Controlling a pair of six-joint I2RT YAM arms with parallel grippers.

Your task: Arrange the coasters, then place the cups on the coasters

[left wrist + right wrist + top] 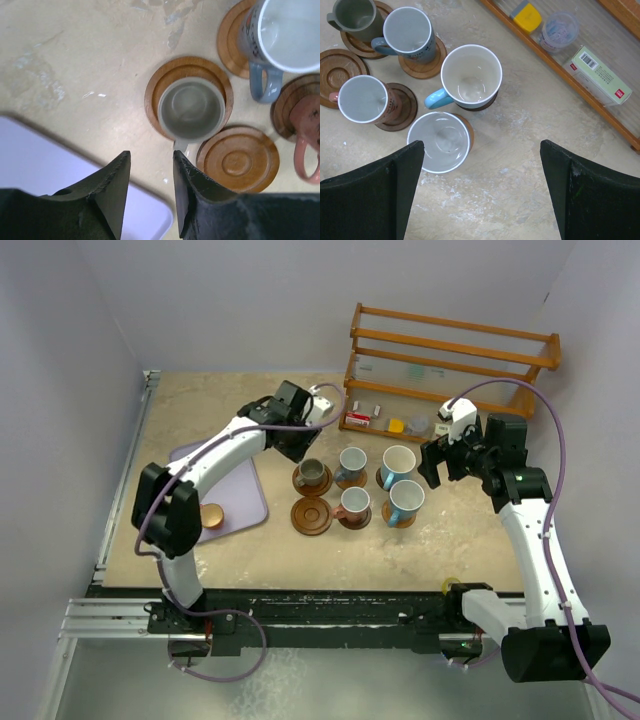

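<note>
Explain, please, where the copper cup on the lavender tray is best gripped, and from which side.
Grip the copper cup at its rim, coming straight down from above: it seems to stand upright, mouth up, on the lavender tray, and its handle cannot be made out here.

grey-green cup (191,109) on coaster (165,82), l gripper (151,162) jaws apart nr its handle, bare coaster (238,159) beside

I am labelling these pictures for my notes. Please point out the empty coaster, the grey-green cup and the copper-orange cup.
empty coaster (238,159): left wrist view, its grooved centre.
grey-green cup (191,107): left wrist view, its inner bottom.
copper-orange cup (211,516): top external view, its upper side.
</note>
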